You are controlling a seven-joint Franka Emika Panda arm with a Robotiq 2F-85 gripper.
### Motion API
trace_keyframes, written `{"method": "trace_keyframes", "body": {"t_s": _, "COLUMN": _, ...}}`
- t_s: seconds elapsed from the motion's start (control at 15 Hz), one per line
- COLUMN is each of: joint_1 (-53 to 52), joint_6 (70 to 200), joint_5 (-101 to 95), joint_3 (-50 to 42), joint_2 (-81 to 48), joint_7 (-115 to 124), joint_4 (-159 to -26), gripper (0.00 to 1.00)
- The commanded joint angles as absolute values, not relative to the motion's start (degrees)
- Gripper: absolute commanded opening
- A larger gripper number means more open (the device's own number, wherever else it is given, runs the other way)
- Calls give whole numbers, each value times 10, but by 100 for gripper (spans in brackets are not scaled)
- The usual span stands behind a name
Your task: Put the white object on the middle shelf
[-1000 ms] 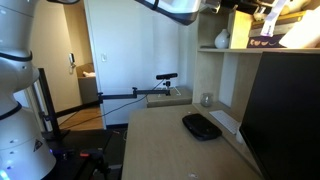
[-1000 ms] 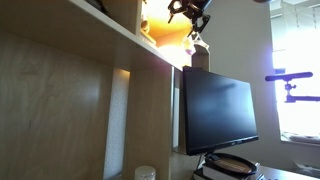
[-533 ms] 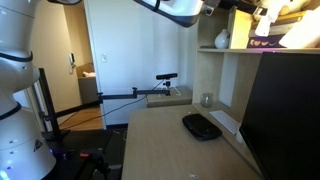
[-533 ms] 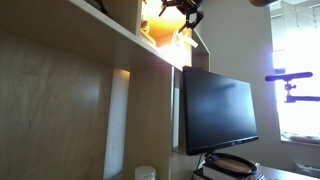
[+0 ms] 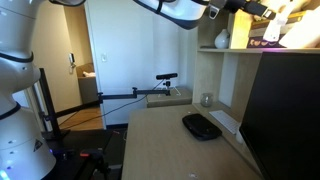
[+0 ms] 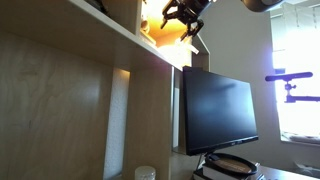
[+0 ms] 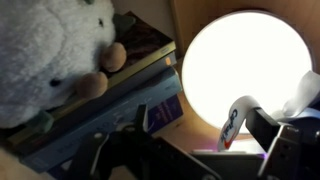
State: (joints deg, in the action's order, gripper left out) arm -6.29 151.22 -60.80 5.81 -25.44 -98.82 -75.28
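In the wrist view my gripper point(image 7: 200, 126) stands open over the middle shelf point(image 7: 185, 148). The white object point(image 7: 238, 118), a small curved piece with red and blue lettering, sits between the jaws close to the right finger point(image 7: 272, 135). Whether it touches that finger I cannot tell. In both exterior views the gripper point(image 5: 262, 10) point(image 6: 185, 14) hangs high in the bookcase, above the middle shelf point(image 5: 235, 49) point(image 6: 160, 52). The white object is too small to make out there.
A white plush toy point(image 7: 50, 50) lies on stacked books point(image 7: 110, 105), beside a bright round lamp point(image 7: 245, 65). A white vase point(image 5: 221, 40) and books point(image 5: 268, 40) stand on the shelf. Below are a monitor point(image 5: 285, 110), a black oval device point(image 5: 201, 126) and a grey cup point(image 5: 207, 100).
The gripper has lowered slightly and moved deeper into the bookcase compartment. Its jaws have stayed open throughout.
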Motion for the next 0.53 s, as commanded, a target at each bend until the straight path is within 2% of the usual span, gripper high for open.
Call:
{"method": "trace_keyframes", "body": {"t_s": 0.0, "joint_1": -94, "joint_6": 1428, "joint_5": -639, "joint_3": 30, "joint_2": -252, "joint_7": -1009, "joint_4": -725, "gripper": 100}}
{"method": "trace_keyframes", "body": {"t_s": 0.47, "joint_1": -105, "joint_6": 1360, "joint_5": -672, "joint_3": 29, "joint_2": -264, "joint_7": -1037, "joint_4": -708, "gripper": 100}}
